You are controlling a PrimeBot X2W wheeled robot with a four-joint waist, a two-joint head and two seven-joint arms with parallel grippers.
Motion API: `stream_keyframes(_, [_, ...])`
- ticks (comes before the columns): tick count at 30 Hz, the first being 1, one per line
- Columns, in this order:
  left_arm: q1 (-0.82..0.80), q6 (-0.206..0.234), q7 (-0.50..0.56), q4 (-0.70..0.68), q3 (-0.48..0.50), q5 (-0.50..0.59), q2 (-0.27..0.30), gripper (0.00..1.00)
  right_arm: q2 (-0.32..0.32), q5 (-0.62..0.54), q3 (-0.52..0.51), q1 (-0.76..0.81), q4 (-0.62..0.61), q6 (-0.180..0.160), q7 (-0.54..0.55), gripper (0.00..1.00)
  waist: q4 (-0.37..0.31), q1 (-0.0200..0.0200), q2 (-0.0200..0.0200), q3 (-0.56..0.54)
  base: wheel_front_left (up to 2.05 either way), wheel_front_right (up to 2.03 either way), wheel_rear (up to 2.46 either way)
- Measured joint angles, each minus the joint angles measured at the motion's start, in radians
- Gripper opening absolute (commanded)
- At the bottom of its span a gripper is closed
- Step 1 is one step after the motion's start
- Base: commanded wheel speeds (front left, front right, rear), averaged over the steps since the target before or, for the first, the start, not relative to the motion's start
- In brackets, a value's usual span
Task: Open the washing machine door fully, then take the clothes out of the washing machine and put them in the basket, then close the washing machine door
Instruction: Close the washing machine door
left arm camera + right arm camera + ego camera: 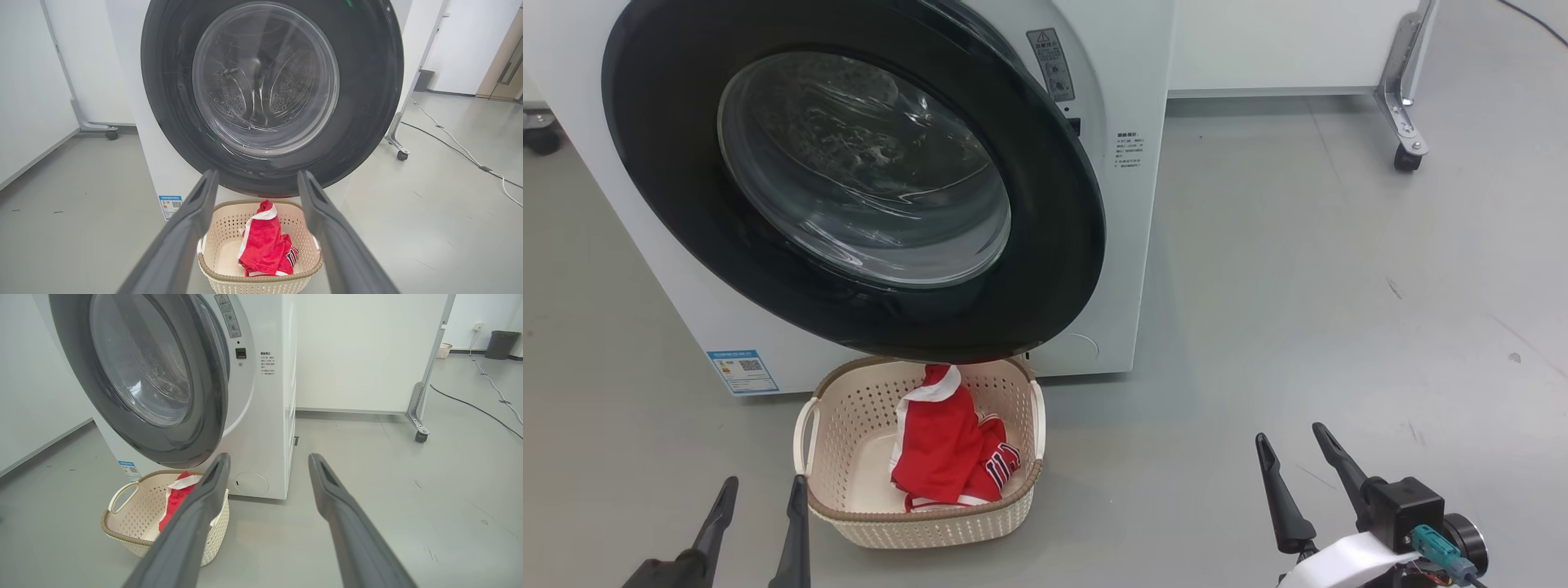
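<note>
The washing machine [1143, 245] fills the upper left of the head view, the washing machine door [849, 180] ajar above the basket [931, 529] at lower centre, the clothes [943, 457] heaped inside it. Left claw [765, 483] and right claw [1290, 433], bottom corners, both spread wide, holding nothing

Your right gripper [268, 457]: fingers spread wide, nothing between them, low over grey floor [408, 506]. Washing machine door [200, 416] ajar, standing out from washing machine [269, 424] front. Beneath door you see basket [122, 524] on floor, clothes [176, 498] inside, partly hidden behind one finger. Wheeled partition [367, 355] just beyond machine.
</note>
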Motion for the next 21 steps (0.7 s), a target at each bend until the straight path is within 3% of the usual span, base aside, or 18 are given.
stream_keyframes(21, [0.0, 0.018, -0.018, 0.042, -0.012, 0.016, -0.022, 1.0, 0.0, -0.005, 0.001, 0.007, 0.005, -0.016, 0.0, 1.0, -0.006, 0.0, 0.0, -0.004, 0.0, 0.0, 0.0])
